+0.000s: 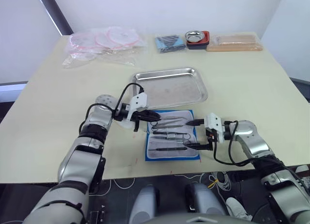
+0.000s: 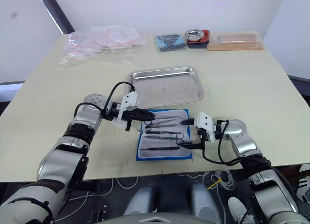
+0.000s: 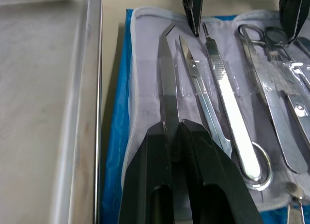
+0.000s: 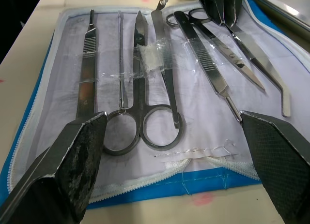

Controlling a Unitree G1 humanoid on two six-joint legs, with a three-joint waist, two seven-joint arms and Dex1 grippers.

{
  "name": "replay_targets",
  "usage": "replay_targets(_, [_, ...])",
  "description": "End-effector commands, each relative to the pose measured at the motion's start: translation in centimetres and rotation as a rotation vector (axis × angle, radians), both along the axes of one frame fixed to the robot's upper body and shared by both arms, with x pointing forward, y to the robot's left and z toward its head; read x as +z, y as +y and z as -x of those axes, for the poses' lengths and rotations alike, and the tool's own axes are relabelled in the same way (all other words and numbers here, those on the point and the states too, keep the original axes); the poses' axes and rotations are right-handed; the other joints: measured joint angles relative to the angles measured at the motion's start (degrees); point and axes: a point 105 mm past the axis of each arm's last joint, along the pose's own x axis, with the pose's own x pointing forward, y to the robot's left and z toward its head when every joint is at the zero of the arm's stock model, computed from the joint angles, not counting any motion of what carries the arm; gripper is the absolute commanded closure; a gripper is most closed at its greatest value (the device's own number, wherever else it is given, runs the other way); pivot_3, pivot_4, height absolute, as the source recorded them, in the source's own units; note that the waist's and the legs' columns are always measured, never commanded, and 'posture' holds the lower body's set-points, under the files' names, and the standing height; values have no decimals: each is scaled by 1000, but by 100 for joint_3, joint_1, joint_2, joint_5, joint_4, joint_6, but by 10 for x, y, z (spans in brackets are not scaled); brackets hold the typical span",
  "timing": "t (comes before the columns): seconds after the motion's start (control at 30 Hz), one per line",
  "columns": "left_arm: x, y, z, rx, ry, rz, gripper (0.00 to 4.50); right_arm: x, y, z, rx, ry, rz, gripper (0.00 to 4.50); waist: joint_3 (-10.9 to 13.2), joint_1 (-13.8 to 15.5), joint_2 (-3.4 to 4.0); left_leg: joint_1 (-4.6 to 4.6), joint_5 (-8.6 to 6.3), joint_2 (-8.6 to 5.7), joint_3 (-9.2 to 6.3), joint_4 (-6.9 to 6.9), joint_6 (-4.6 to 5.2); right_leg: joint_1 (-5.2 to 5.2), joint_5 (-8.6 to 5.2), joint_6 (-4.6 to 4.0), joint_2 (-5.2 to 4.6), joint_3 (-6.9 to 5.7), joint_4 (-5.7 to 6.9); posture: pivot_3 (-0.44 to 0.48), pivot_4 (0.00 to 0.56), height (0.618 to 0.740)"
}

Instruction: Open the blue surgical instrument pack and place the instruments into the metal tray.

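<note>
The blue surgical instrument pack (image 1: 147, 151) lies open and flat on the table, just in front of the metal tray (image 1: 169, 88). Several instruments rest on its grey-white lining: ring-handled scissors (image 4: 140, 88), a flat scalpel handle (image 4: 87, 64), a thin probe (image 4: 121, 64) and bent-tip tweezers (image 3: 167, 79). My left gripper (image 1: 150, 116) reaches over the pack's far left corner. In the left wrist view its fingers (image 3: 193, 151) are shut on the handle end of the bent-tip tweezers. My right gripper (image 1: 190, 134) is at the pack's right edge, open wide, with nothing between its fingers (image 4: 80, 151).
Along the table's far edge lie clear bags with pink rings (image 1: 104, 42), a dark blue folded bundle (image 1: 169, 42), a small metal bowl in a red dish (image 1: 197, 37) and a tan pad in plastic (image 1: 235, 42). The pack lies close to the table's front edge.
</note>
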Motion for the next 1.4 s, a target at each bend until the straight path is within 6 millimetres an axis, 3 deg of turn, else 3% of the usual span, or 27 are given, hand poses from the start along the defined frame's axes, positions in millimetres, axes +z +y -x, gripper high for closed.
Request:
replay_targets(0.03, [1, 11, 3, 18, 0, -48, 4404, -56, -22, 16, -67, 191, 218, 0, -14, 1, -8, 0, 0, 0, 0, 0, 0, 0, 0, 0, 0, 0, 0, 0, 150, 740])
replay_targets(0.87, [30, 31, 18, 46, -11, -145, 4404, -63, -19, 19, -79, 257, 254, 0, -47, 3, -28, 4, 0, 8, 2, -3, 0, 0, -4, 1, 6, 2, -2, 0, 150, 740])
replay_targets(1.4, [54, 68, 30, 133, 4, -199, 4404, -64, -16, 20, -79, 256, 245, 0, -48, -1, -30, 9, 0, 14, 5, -11, 0, 0, -9, -1, 9, 5, -4, 0, 150, 740])
